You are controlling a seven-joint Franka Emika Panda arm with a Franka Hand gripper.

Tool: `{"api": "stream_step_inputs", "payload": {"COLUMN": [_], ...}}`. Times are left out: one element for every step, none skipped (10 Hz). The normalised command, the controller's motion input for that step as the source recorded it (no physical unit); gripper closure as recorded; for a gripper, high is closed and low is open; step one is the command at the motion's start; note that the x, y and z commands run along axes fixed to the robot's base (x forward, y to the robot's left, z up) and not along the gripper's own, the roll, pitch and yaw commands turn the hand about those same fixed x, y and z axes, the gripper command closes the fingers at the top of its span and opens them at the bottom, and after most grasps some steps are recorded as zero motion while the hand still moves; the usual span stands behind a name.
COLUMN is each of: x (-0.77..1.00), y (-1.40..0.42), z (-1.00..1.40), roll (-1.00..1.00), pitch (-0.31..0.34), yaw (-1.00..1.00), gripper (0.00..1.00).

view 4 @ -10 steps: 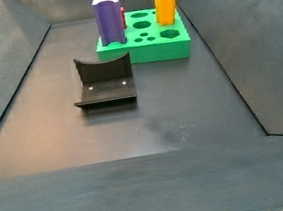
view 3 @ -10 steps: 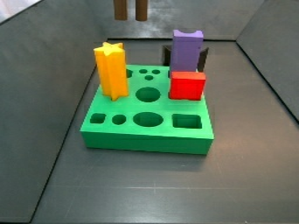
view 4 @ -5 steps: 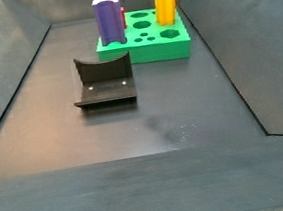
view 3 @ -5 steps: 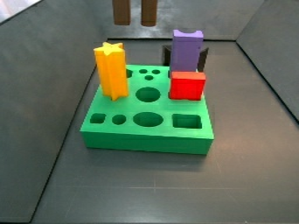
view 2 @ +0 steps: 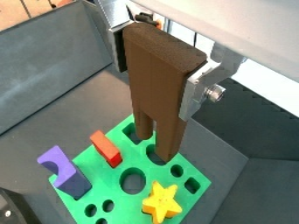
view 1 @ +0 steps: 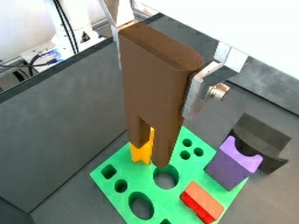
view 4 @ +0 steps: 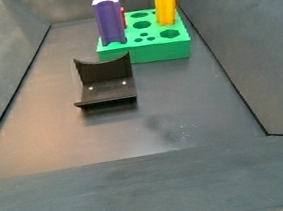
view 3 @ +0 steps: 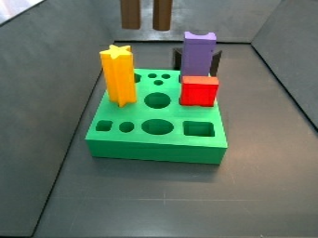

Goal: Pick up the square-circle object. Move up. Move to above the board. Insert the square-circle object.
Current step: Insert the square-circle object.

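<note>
— The square-circle object (view 2: 158, 87), a tall dark-brown two-legged block: where is it?

— I see it in both wrist views, high above the thick bright-green holed board (view 2: 126, 182). In a side view only its leg tips (view 3: 145, 12) show.

— And the gripper (view 2: 162, 54)?

— Its silver fingers (view 2: 194, 90) are clamped on the block's slab top.

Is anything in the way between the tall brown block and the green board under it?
The yellow star peg seems to be. The claw holds the brown block high above the green board. The yellow star peg shows beneath its two legs. The red block and the purple block stand off to the sides.
</note>
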Motion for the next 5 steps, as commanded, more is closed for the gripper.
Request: {"api": "stream_step_inputs", "payload": {"x": [-0.31, -0.31, -0.33, -0.25, -0.19], "y": [-0.25, -0.21, -0.27, -0.26, -0.09], "z": [-0.59, -0.68, -0.66, -0.59, -0.64], "roll": [0.1, 0.06, 0.04, 0.02, 0.0], "pitch": [-0.14, -0.18, -0.206, -0.157, -0.106], "yaw": [0.0, 0.0, 0.03, 0.0, 0.0], "gripper": [1.0, 1.0, 1.0, 1.0, 1.0]}}
